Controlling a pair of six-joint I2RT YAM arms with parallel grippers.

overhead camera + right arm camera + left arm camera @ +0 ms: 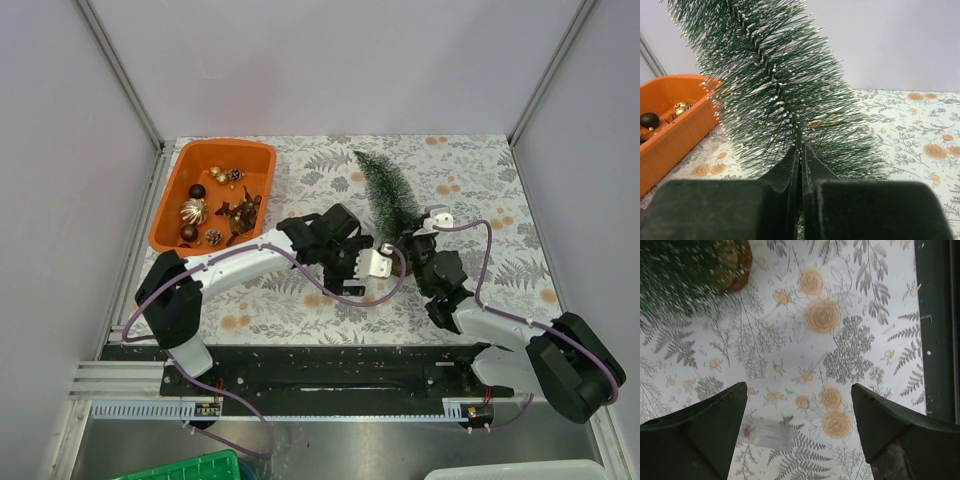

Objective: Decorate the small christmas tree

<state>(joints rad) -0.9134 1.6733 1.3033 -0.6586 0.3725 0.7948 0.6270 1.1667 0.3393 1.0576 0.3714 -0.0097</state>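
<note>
The small christmas tree (384, 192), dark green with frosty tips, stands in the middle of the table and leans back and to the left. My right gripper (412, 242) is shut on its thin trunk low down; in the right wrist view the jaws (800, 150) pinch the stem among the bristles (775, 85). My left gripper (372, 264) is just left of the tree's foot, open and empty. In the left wrist view its fingertips (800, 387) stand wide apart over the patterned cloth. The tree's brown base (733, 264) lies ahead of them.
An orange tray (170, 216) at the back left holds several gold and brown ornaments (194, 211); its wall (670, 132) also shows in the right wrist view. A strip of clear tape (765, 433) lies on the floral cloth. Walls enclose the table.
</note>
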